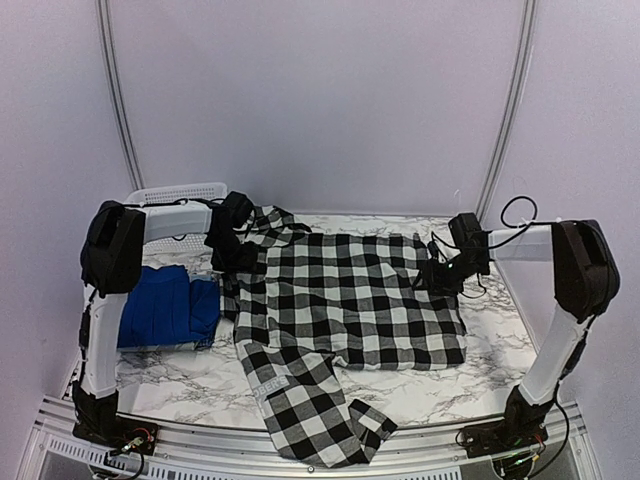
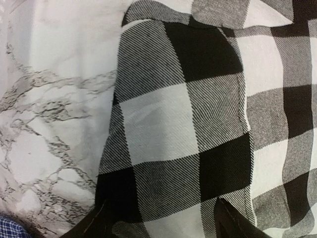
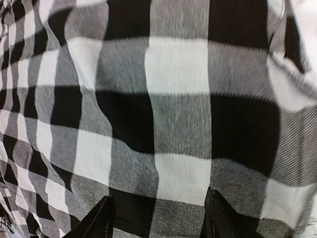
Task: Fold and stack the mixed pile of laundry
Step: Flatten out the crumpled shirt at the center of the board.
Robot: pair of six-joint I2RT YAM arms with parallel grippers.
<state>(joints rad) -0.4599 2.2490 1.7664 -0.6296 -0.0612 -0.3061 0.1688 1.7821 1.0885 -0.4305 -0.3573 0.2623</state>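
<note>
The black-and-white buffalo-check flannel shirt [image 1: 350,300] lies spread flat on the marble table, one sleeve [image 1: 315,415] trailing over the near edge. My left gripper [image 1: 228,250] is open just above the shirt's far left corner; in the left wrist view [image 2: 158,223] its fingers [image 2: 233,223] stand wide apart over a folded flap of flannel [image 2: 178,124]. My right gripper [image 1: 440,272] is open over the shirt's far right edge, fingers [image 3: 218,220] spread above the flannel [image 3: 173,124]. The royal-blue shirt [image 1: 165,305] lies folded at the left. A bit of small-checked navy cloth [image 2: 10,230] shows. The pale blue T-shirt is out of view.
A white lattice basket [image 1: 180,192] stands at the back left behind the left arm. Bare marble tabletop [image 1: 190,375] shows at the front left and along the right [image 1: 490,345]. White walls enclose the back and sides.
</note>
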